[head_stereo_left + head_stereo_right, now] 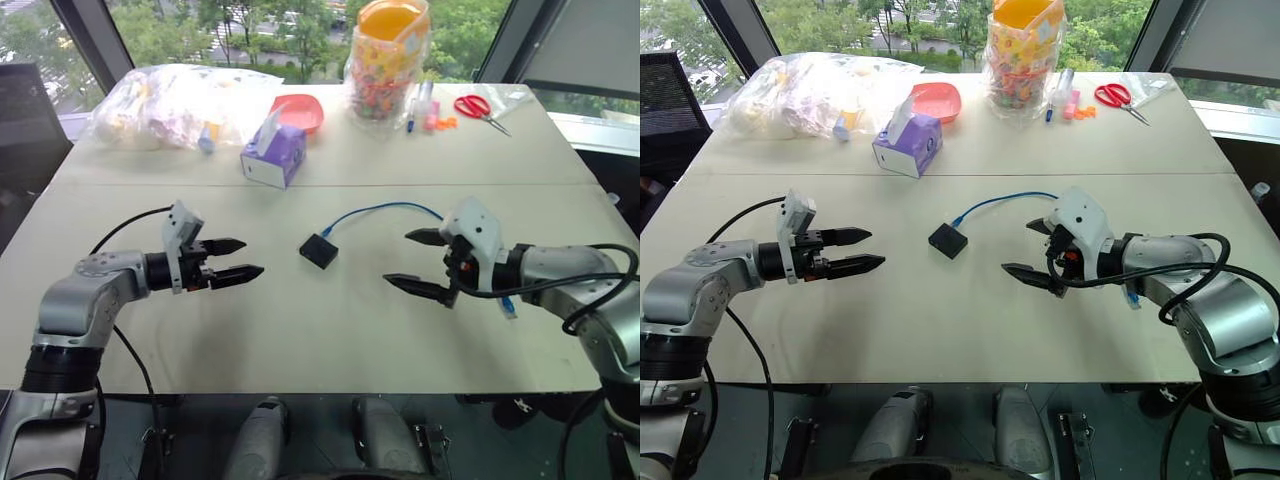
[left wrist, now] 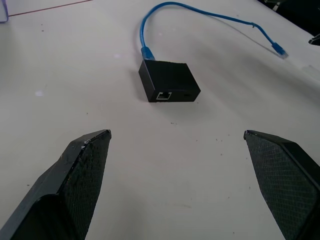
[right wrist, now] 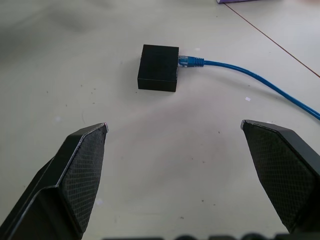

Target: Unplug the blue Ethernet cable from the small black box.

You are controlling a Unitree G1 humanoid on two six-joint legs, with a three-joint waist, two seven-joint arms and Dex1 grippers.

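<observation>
The small black box [image 1: 319,250] lies flat in the middle of the table. The blue Ethernet cable [image 1: 385,210] is plugged into the box's far side and curves off to the right, running behind my right gripper; its free plug end [image 2: 280,49] rests on the table. My left gripper [image 1: 242,259] hovers to the left of the box, open and empty, pointing at it. To the right of the box, my right gripper [image 1: 412,260] also stands open with nothing in it. An empty port [image 2: 163,95] faces the left wrist camera.
At the back of the table are a purple tissue box [image 1: 273,155], a red bowl [image 1: 300,110], a clear bag of items [image 1: 180,105], a jar of colourful bits [image 1: 385,65], pens [image 1: 420,105] and red scissors [image 1: 480,108]. A seam [image 1: 320,185] crosses the table.
</observation>
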